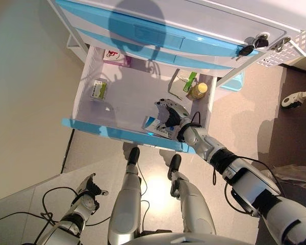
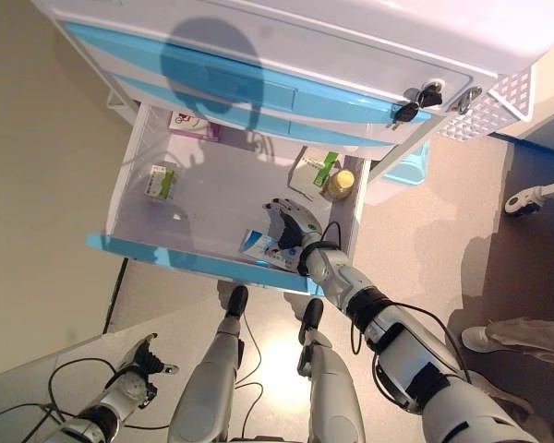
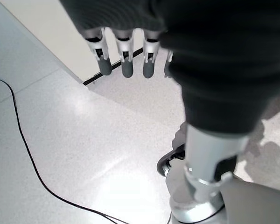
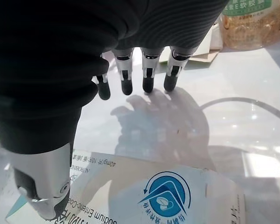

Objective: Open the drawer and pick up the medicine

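White drawer with blue front (image 1: 86, 128) is pulled out. Inside: white-and-blue flat medicine box (image 1: 155, 127) at front edge, green-white small box (image 1: 98, 89), pink-white box (image 1: 117, 57), amber bottle with yellow cap (image 1: 198, 91). Right hand (image 1: 171, 115) hovers over the flat box, fingers (image 4: 148, 74) relaxed, grasping nothing. Left hand (image 1: 89, 191) hangs low, fingers loose.

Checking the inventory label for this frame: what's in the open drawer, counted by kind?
Boxes: 4 (pink-and-white box, green-and-white box, green-striped box, blue-and-white box under the right hand)
Bottles: 1 (yellow-capped bottle)
Total: 5
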Controlling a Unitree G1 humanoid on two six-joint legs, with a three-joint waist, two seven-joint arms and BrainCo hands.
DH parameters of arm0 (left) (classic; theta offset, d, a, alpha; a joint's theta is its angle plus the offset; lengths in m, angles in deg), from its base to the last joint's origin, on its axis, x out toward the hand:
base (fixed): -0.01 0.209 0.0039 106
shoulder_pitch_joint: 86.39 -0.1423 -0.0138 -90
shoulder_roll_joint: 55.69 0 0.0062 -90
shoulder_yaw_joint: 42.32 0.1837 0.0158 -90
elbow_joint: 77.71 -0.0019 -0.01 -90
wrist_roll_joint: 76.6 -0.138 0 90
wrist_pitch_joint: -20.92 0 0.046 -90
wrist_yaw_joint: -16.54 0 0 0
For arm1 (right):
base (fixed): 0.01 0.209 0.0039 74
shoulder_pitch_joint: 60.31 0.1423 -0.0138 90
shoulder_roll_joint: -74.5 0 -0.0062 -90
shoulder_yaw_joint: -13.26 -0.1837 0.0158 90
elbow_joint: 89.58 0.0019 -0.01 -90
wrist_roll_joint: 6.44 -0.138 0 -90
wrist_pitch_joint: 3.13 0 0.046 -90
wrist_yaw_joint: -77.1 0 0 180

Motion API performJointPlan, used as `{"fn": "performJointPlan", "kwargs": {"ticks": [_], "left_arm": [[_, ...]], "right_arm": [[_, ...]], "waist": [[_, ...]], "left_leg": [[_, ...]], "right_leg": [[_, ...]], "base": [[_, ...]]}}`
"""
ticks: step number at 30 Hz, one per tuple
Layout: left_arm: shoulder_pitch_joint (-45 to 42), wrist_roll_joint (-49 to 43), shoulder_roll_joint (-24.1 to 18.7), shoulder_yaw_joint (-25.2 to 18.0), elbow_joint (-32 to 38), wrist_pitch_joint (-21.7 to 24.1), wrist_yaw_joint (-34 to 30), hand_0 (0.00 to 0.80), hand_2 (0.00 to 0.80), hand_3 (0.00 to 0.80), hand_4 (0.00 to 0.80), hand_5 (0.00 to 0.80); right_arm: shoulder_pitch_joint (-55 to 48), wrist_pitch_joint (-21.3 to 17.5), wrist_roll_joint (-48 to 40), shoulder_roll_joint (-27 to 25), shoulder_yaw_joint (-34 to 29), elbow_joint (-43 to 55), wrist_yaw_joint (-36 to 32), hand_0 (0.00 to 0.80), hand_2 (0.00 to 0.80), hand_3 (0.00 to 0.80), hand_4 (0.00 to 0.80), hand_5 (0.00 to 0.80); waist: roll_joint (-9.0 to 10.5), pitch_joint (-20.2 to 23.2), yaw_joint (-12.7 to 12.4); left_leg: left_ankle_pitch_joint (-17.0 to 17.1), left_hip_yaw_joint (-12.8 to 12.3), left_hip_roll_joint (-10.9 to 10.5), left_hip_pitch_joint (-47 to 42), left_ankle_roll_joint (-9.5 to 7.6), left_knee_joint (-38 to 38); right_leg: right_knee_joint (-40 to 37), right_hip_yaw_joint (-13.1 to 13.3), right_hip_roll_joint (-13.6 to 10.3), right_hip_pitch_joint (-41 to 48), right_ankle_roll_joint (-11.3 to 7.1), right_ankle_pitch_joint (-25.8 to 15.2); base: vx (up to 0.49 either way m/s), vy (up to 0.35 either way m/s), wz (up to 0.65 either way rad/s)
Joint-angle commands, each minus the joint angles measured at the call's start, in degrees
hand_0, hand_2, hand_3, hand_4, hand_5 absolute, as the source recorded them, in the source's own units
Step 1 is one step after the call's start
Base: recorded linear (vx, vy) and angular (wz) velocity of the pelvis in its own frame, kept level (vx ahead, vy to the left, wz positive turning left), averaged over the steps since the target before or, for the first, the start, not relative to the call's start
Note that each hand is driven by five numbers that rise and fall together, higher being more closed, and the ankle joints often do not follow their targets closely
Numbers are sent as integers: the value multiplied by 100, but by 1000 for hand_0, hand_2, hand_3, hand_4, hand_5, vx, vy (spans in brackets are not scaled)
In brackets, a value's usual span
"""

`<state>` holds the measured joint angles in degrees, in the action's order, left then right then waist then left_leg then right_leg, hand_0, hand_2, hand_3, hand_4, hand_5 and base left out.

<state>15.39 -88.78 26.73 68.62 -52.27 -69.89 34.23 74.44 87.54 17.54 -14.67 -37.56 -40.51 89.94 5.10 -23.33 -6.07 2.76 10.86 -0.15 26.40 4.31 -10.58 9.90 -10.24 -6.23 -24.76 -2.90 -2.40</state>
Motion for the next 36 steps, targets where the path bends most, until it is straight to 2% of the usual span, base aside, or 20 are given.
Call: {"fn": "performJointPlan", "kwargs": {"ticks": [1, 9, 21, 36], "left_arm": [[-53, 87, -71, -310, -217, -64, 97, 0, 0, 0, 0, 0], [-56, 68, -82, -311, -208, -65, 97, 0, 0, 0, 0, 0], [-73, 99, -144, -404, -176, -61, 56, 0, 0, 0, 0, 0], [-153, -23, -227, -590, -59, -70, -8, 0, 0, 0, 0, 0]], "right_arm": [[-105, -275, -133, 52, 294, 554, -111, 0, 0, 0, 0, 0], [-154, -310, -171, 83, 373, 597, -212, 0, 0, 0, 0, 0], [-253, -424, -980, -28, 23, 894, -203, 0, 0, 0, 0, 0], [-432, -584, -1137, -1040, -793, 2421, -23, 0, 0, 0, 0, 0]], "waist": [[165, -88, -39], [181, -84, -39], [219, -52, -27], [267, 46, 69]], "left_leg": [[5, 15, -392, 82, -389, 66], [1, 4, -389, 82, -388, 75], [3, -16, -372, 54, -388, 79], [-30, -28, -372, 57, -406, 36]], "right_leg": [[20, 112, -35, 95, -292, -50], [14, 114, -30, 91, -293, -47], [12, 125, -25, 112, -288, -56], [64, 172, -26, 79, -287, -61]], "base": [[0, 0, 0], [0, 0, 0], [1, -1, -1], [0, 0, 0]]}}
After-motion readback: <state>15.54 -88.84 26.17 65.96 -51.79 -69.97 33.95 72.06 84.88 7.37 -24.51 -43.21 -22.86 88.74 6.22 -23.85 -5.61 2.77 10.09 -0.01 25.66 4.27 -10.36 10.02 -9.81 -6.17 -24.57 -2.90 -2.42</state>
